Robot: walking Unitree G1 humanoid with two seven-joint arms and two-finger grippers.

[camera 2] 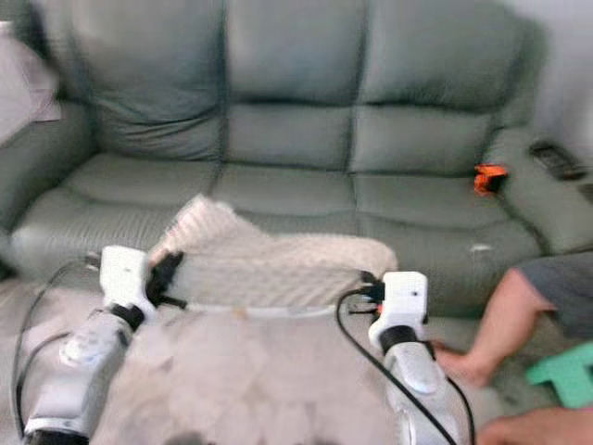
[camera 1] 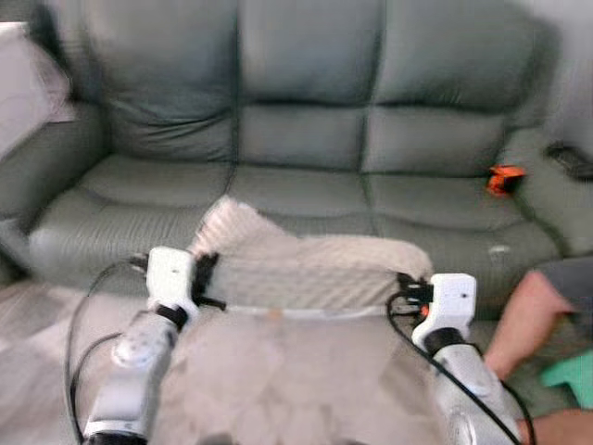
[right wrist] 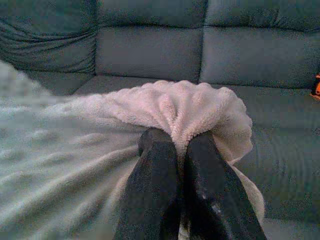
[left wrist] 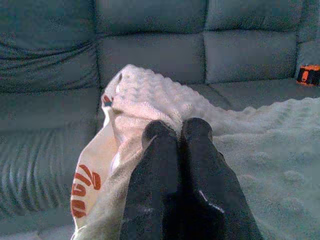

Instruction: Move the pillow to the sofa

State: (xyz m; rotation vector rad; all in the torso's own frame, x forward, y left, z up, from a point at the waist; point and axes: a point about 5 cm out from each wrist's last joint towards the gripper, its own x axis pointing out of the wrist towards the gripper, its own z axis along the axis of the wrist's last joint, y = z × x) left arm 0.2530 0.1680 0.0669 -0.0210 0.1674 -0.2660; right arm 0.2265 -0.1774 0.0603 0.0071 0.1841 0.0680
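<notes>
Both silver arms reach forward from the bottom of the head views, side by side and bent up at the wrists, carrying a cream-white, bumpy fleece pillow (camera 1: 306,269) stretched between them. The left gripper (left wrist: 176,131) pinches the pillow's left edge: its two black fingers (left wrist: 155,165) are pressed together with the fabric bunched between the tips, and a flap with orange lettering hangs down beside them. The right gripper (right wrist: 180,142) does the same at the opposite edge, its fingers (right wrist: 205,170) closed tight on a gathered fold of fleece. White wrist housings sit at either end of the pillow, with black cables looping down along each forearm.

The pillow hangs in the air in front of the grey-green leather three-seat sofa (camera 1: 306,120), its far edge lined up with the front of the middle seat cushion; whether it touches the cushion cannot be told. One corner peaks upward near the left gripper.

A small orange object (camera 1: 505,178) lies on the right seat near the armrest, and a dark remote-like item (camera 1: 570,159) rests on the right armrest. A person's bare leg (camera 1: 528,311) shows at the lower right, by a turquoise stool (camera 1: 570,375).
</notes>
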